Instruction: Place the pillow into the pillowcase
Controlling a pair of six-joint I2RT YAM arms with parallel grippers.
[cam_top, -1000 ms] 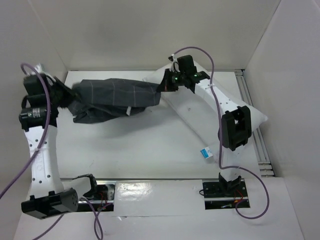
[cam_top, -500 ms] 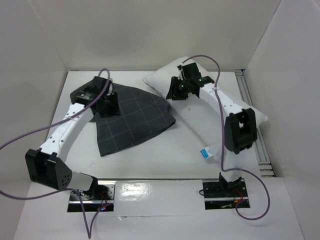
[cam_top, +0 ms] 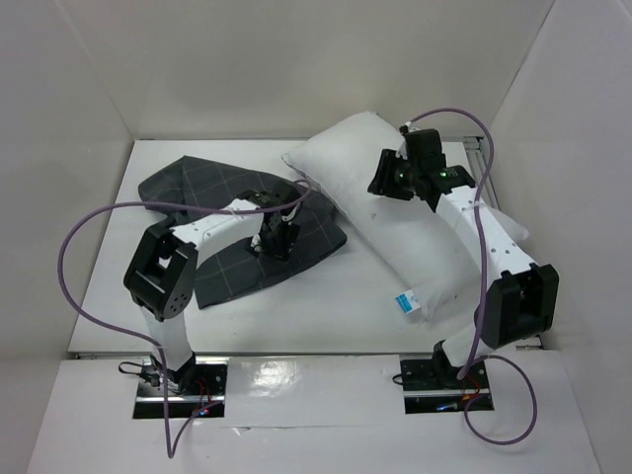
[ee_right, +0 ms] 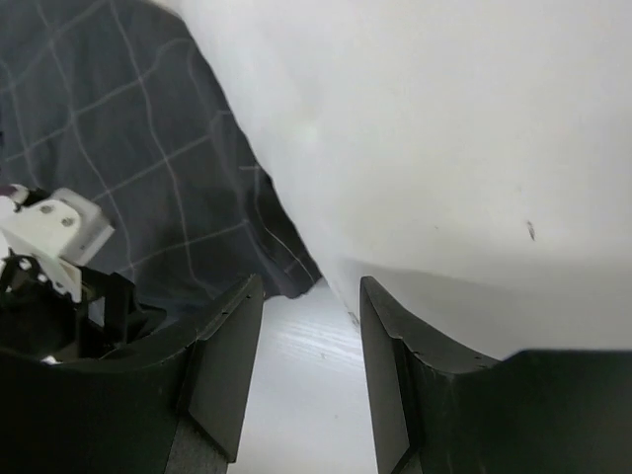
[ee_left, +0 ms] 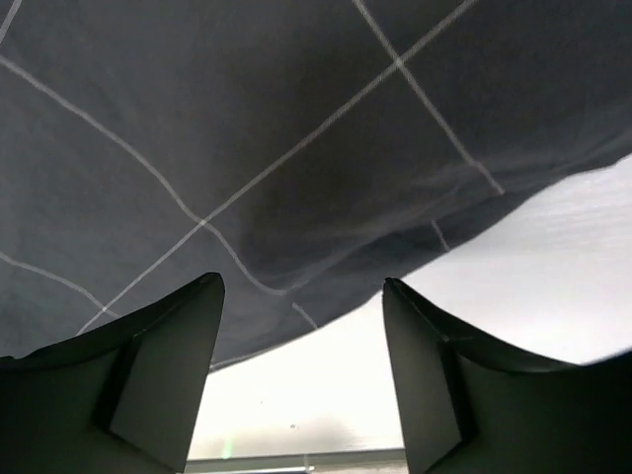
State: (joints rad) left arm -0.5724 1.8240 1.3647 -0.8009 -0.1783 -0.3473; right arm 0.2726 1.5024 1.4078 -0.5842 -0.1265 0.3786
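Observation:
The white pillow (cam_top: 395,212) lies diagonally across the right half of the table, its small blue-and-white tag (cam_top: 407,301) at the near end. The dark checked pillowcase (cam_top: 212,202) lies spread flat to its left, one corner next to the pillow. My left gripper (cam_top: 277,243) hangs low over the near right part of the pillowcase (ee_left: 247,128). It (ee_left: 301,296) is open, with the pillowcase's edge and bare table between the fingers (ee_left: 168,370). My right gripper (cam_top: 385,184) hovers above the pillow's (ee_right: 454,118) left edge. It (ee_right: 311,286) is open and holds nothing. The pillowcase (ee_right: 128,138) lies to the left of it.
White walls enclose the table on the left, back and right. A metal rail (cam_top: 515,286) runs along the right edge. Purple cables (cam_top: 74,247) loop off both arms. My left wrist (ee_right: 54,232) shows at the left of the right wrist view.
Both grippers opened and let go of the pillowcase, which now lies flat. The left arm swung from the far left to the cloth's middle. The right gripper moved right over the pillow.

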